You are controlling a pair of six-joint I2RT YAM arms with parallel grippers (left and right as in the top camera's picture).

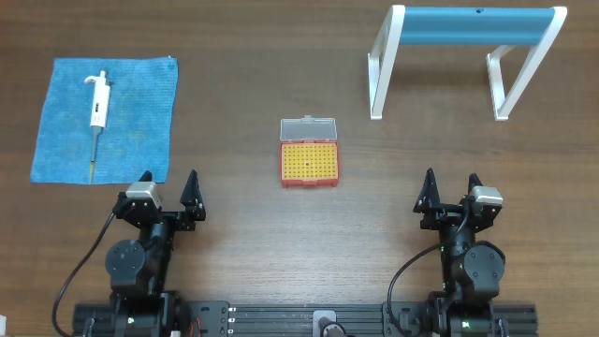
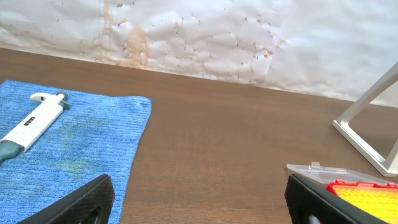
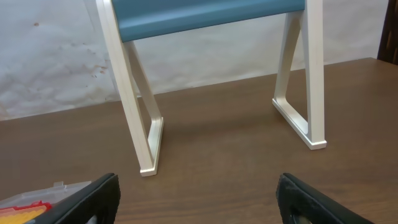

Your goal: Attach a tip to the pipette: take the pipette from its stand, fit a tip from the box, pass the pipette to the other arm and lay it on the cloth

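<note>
Well over by the left edge of the brown wooden table (image 1: 243, 84), the white pipette (image 1: 97, 103) lies on the blue woven cloth (image 1: 140, 112), just beyond the left pincer (image 1: 168, 178), which is spread and empty. Bare wood flanks the orange tip box with its clear lid (image 1: 309, 161) at mid-table. The right pincer (image 1: 451, 178) is spread too, well short of the white-legged, blue-barred stand (image 1: 473, 26) in the far right corner.

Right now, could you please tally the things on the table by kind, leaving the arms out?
pipette: 1
cloth: 1
tip box: 1
stand: 1
Total: 4
</note>
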